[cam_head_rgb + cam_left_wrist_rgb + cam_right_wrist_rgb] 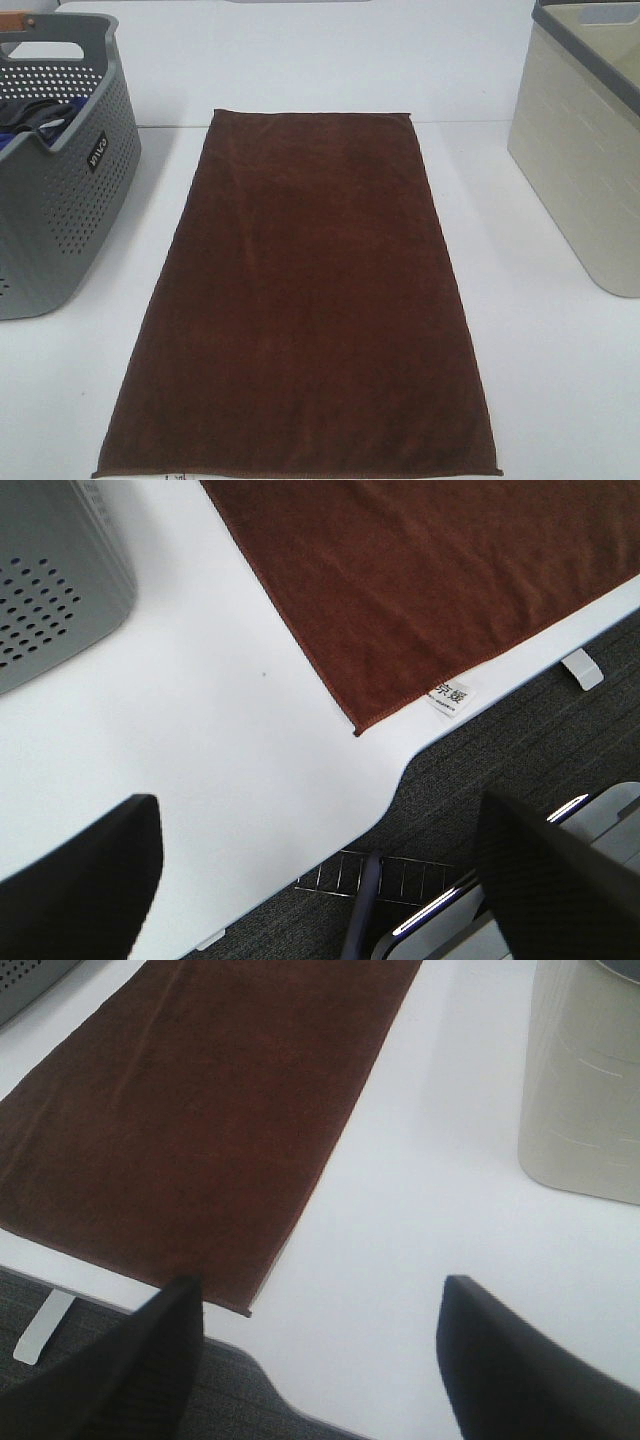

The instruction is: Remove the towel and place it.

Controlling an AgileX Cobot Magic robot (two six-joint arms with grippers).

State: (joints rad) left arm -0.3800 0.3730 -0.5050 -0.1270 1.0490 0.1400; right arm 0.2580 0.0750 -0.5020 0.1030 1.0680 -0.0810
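The dark brown towel (300, 300) lies flat and spread out on the white table (560, 380), its long side running from the front edge to the back. Its small white tag (450, 695) shows at the front left corner in the left wrist view. The towel also shows in the left wrist view (430, 570) and in the right wrist view (190, 1110). My left gripper (320, 880) is open and empty, over the table's front edge near that corner. My right gripper (320, 1360) is open and empty, near the towel's front right corner. Neither gripper shows in the exterior high view.
A grey perforated basket (55, 190) with dark laundry inside stands at the left; it also shows in the left wrist view (50, 590). A beige bin (585, 150) with a grey rim stands at the right, also in the right wrist view (585, 1080). Dark floor lies beyond the front edge.
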